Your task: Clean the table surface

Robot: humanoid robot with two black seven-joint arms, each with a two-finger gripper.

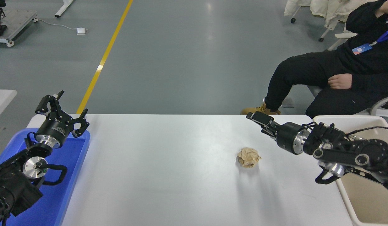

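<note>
The white table surface (168, 175) fills the lower half of the head view. A crumpled brown paper ball (248, 157) lies on it, right of the middle. My right gripper (255, 117) comes in from the right edge and points left, above the table. It is behind and a little right of the ball, apart from it, and is open and empty. My left gripper (73, 103) is parked open and empty at the lower left, over the blue tray (71, 175).
A deep cream-beige bin (344, 118) stands at the table's right end, under my right arm. A person in black (344, 78) sits on a chair beyond the table's far right corner, one hand resting on a leg.
</note>
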